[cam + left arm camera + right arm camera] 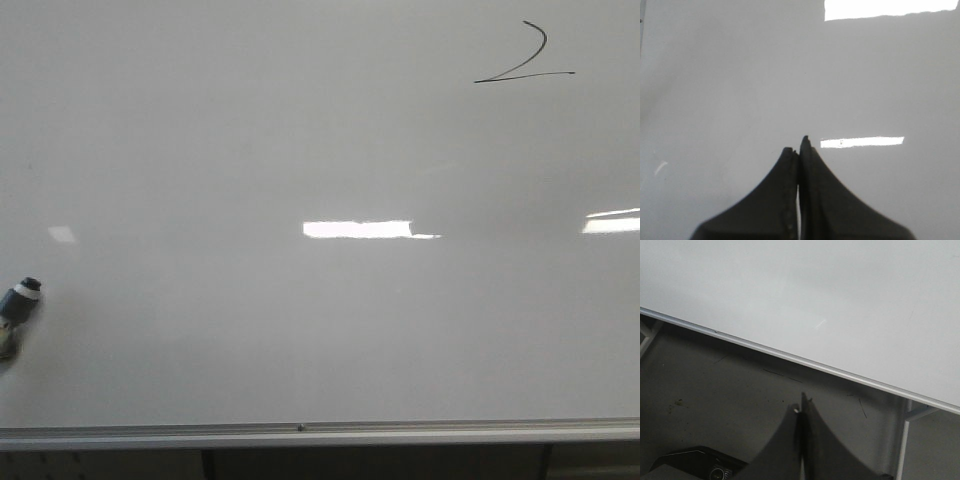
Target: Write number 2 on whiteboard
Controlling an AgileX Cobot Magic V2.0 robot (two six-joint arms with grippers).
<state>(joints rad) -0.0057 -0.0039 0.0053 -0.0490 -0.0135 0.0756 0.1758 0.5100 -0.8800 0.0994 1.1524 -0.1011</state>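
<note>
My right gripper (pixel 800 410) hangs with its two dark fingers pressed together, nothing between them. It sits over a dull grey floor (pixel 715 390), off the whiteboard (pixel 815 295). The board's silver rail (pixel 805 360) runs slantwise across my view, beyond my fingertips. A pale frame leg (pixel 902 445) shows under the board, and a dark object (pixel 705 465) lies beside my fingers.
</note>
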